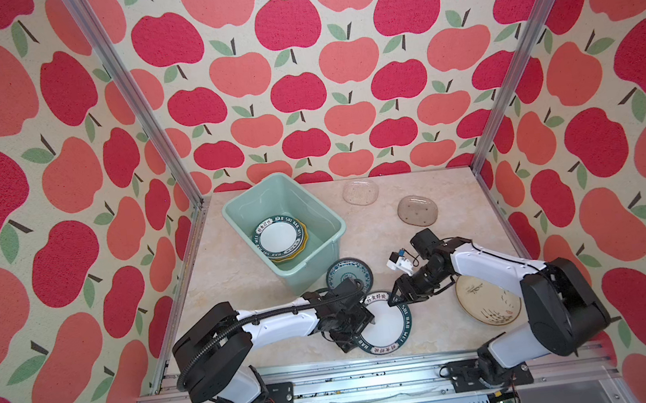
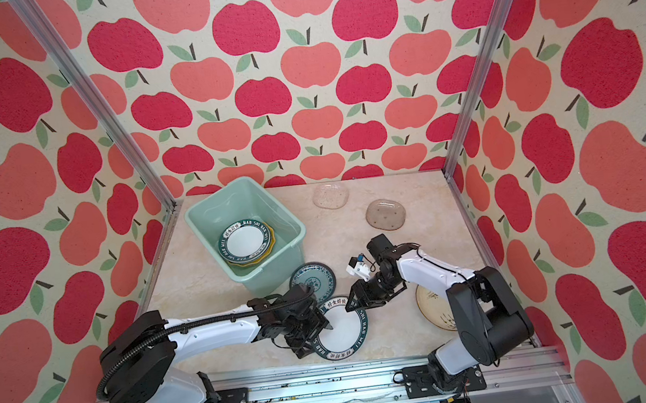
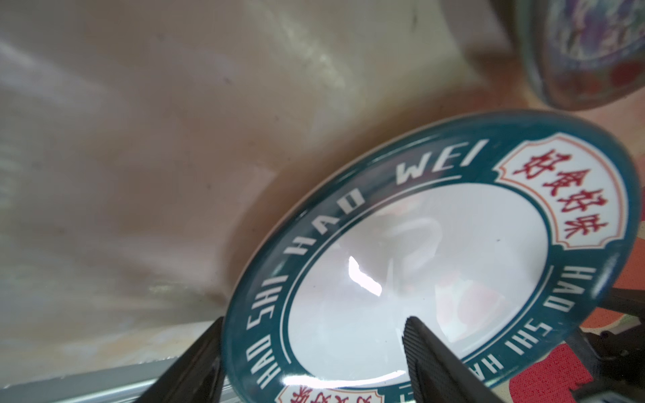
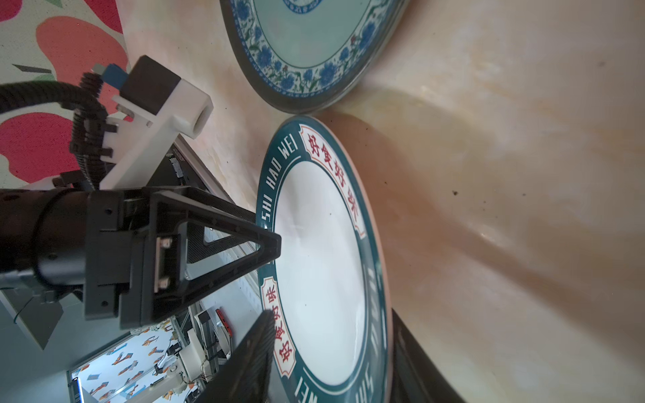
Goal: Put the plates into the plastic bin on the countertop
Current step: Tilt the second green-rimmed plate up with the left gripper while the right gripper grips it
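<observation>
Far left, the plastic bin (image 1: 313, 272) sits at the back-left of the countertop (image 1: 372, 225). It's already got stacked plates (image 1: 278, 236) at its near end, far end bare. Just off its near corner lies the teal plate (image 1: 349, 276), and its rim looks to be touching the lettered plate (image 1: 386, 324) that both arms are on, close to the front rail (image 1: 313, 373).

The left gripper (image 3: 314, 321) stands wide, one finger outside the rim and one over the white well. The right gripper (image 4: 333, 315) straddles the opposite rim with a narrower gap; can't tell if it's actually pinching.

Further right, the cream plate (image 1: 489, 307) is half under the right arm, and the glass ovals (image 1: 418, 211) sit well back.

Likely trouble: it's a glossy rim, and if the two grippers pull unevenly the plate could slip, skid onto the rail or drag the teal one along. The route to the bin crosses that plate and the bin's near wall, so it'd need height. Mid-counter is open.
</observation>
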### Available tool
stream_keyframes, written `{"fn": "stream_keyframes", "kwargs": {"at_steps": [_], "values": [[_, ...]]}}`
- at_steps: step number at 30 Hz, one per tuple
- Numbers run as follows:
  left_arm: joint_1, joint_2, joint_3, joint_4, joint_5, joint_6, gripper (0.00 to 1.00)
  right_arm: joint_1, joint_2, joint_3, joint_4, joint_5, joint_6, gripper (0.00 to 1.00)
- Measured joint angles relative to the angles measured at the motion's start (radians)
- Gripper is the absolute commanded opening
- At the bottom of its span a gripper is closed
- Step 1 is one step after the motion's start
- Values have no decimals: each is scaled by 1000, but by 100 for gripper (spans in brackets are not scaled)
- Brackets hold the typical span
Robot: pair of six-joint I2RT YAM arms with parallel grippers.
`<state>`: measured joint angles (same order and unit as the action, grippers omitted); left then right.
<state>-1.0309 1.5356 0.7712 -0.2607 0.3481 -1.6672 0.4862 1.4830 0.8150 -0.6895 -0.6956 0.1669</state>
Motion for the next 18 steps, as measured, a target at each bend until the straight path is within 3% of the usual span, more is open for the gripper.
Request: {"fn": "stream_keyframes", "kwargs": {"at_steps": [18], "values": [[3, 0, 0, 4, -3, 5, 81, 0, -8, -28, 2, -19, 40, 16]]}}
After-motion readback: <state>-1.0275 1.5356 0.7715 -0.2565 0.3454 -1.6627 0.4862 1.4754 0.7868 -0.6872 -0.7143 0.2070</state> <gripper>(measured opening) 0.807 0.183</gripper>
